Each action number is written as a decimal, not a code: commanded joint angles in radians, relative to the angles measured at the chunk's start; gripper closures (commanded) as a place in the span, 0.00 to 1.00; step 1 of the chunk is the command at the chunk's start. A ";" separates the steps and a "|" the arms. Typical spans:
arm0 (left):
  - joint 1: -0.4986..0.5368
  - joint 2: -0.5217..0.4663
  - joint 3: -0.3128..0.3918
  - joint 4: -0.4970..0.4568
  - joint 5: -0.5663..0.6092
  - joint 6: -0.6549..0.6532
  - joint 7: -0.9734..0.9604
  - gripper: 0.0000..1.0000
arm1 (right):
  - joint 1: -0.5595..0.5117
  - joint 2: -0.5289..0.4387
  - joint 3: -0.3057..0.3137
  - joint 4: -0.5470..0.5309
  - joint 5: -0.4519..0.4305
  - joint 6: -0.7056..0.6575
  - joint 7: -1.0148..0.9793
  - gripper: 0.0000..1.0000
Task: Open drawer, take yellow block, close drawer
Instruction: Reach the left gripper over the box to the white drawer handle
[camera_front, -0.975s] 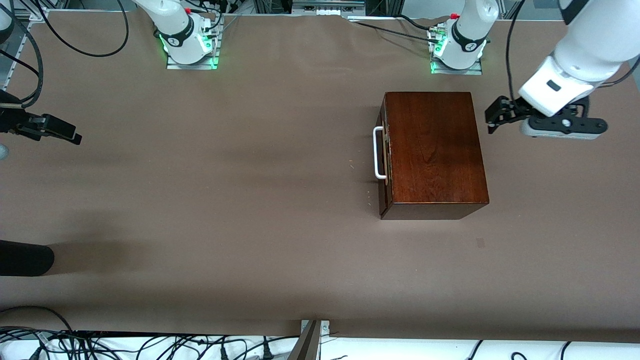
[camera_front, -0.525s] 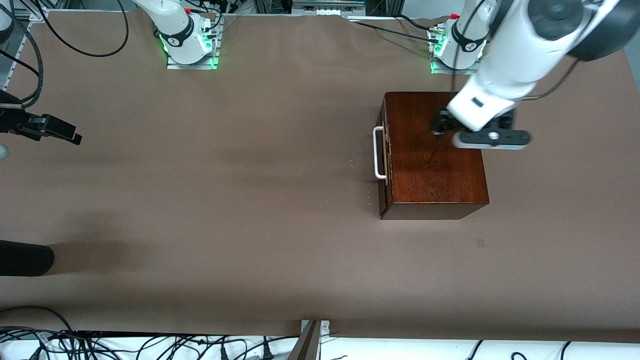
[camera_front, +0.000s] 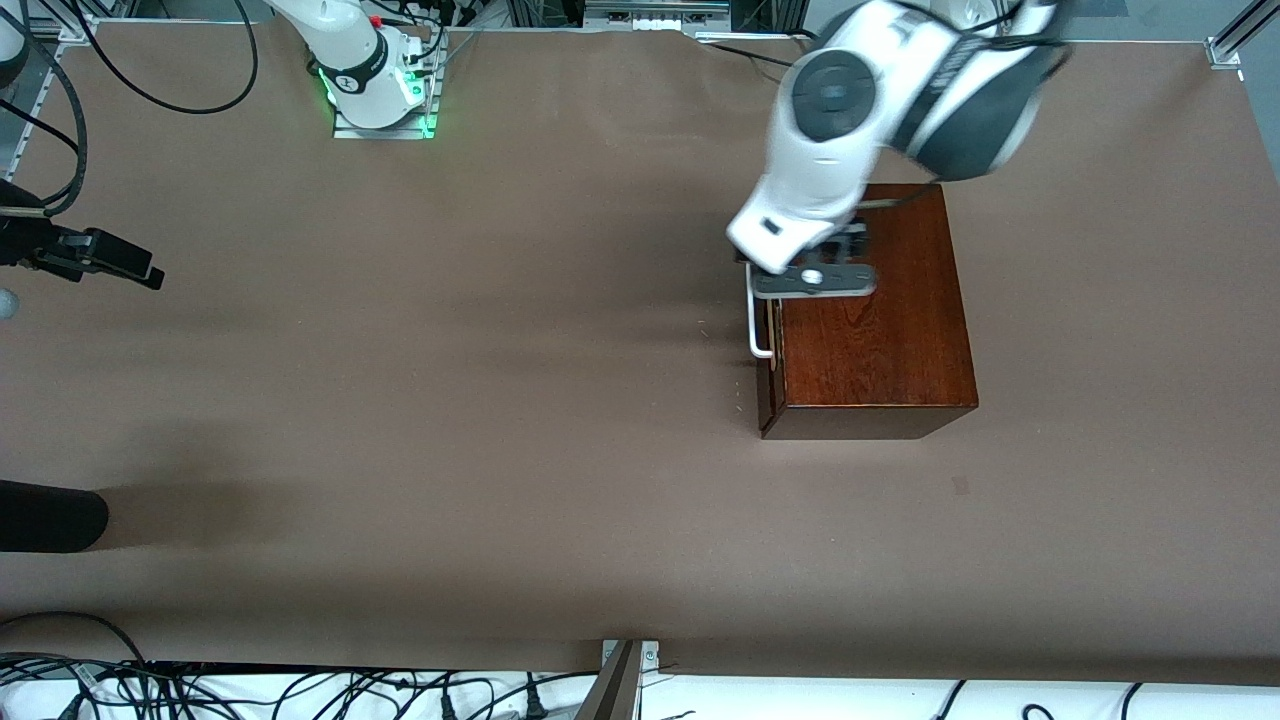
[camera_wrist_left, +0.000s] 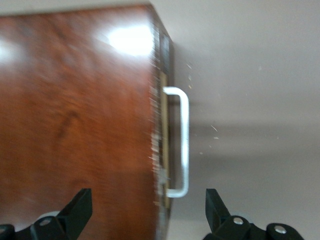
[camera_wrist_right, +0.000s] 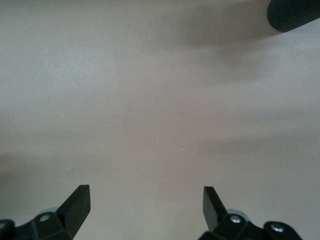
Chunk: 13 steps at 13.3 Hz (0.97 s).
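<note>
The glossy reddish-brown wooden box (camera_front: 880, 340) stands on the table toward the left arm's end. Its drawer is shut, and the dark front with the white U-shaped handle (camera_front: 757, 325) faces the right arm's end. My left gripper (camera_front: 812, 268) hangs over the box's handle-side top edge. In the left wrist view it is open and empty (camera_wrist_left: 147, 205), with the box top (camera_wrist_left: 75, 115) and the handle (camera_wrist_left: 184, 140) under it. My right gripper (camera_front: 140, 272) waits open and empty (camera_wrist_right: 145, 200) over bare table at the right arm's end. The yellow block is hidden.
A black rounded object (camera_front: 50, 515) lies at the table edge at the right arm's end, nearer the front camera; it also shows in the right wrist view (camera_wrist_right: 295, 15). Cables (camera_front: 200, 690) run along the edge nearest the front camera.
My left arm has swung from beside the box at the left arm's end to over the box top, reaching its handle-side edge. The right arm and the box have not moved.
</note>
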 joint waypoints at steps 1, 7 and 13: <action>-0.064 0.080 0.003 0.043 0.061 0.016 -0.059 0.00 | -0.015 -0.004 0.012 0.021 0.007 -0.020 0.005 0.00; -0.109 0.181 0.010 0.045 0.155 0.090 -0.066 0.00 | -0.015 -0.004 0.015 0.041 -0.002 -0.024 0.005 0.00; -0.109 0.230 0.017 0.063 0.162 0.104 -0.067 0.00 | -0.015 -0.004 0.015 0.041 -0.002 -0.024 0.005 0.00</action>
